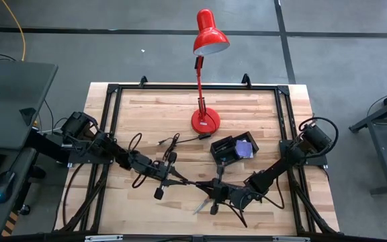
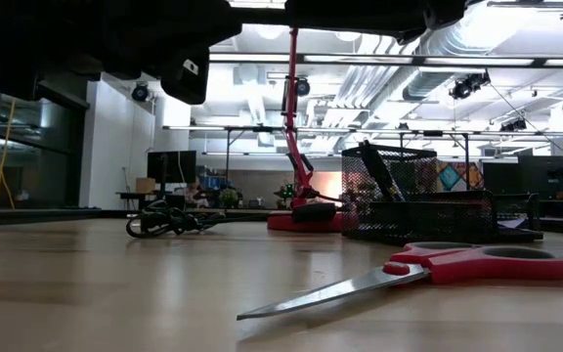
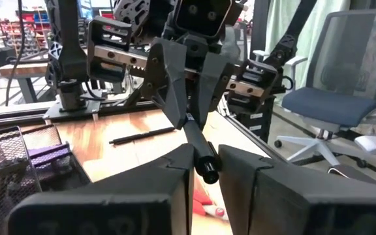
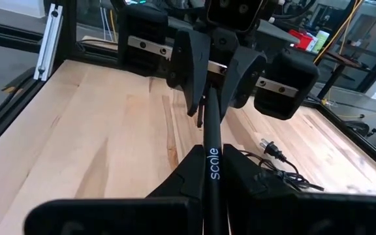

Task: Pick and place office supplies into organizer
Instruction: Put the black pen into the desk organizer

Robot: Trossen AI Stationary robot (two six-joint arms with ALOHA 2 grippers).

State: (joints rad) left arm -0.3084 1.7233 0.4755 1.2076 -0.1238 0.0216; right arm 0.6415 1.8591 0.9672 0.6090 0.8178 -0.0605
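Red-handled scissors [image 2: 438, 271] lie flat on the wooden table [image 1: 146, 114], nearest the low camera, with the blade pointing left. Behind them stands the black mesh organizer [image 1: 234, 149], right of the middle of the table, and a purple sticky pad [image 1: 246, 149] sits inside its right part. Dark things stand in its tall cup, but they are too small to tell. Near the front of the table, the two arms meet over one black pen [image 4: 212, 163]. Both claws pinch it, one at each end: the left gripper [image 1: 180, 177] holds the left end and the right gripper [image 1: 215, 189] holds the right end, and the pen hangs above the wood between them. It has not reached the organizer, which is a bit farther back and to the right. Another black pen [image 3: 142, 135] lies loose on the table. One red lamp [image 1: 205, 121] stands just left of the organizer, and a black cable [image 1: 170, 142] lies coiled left of the lamp's base
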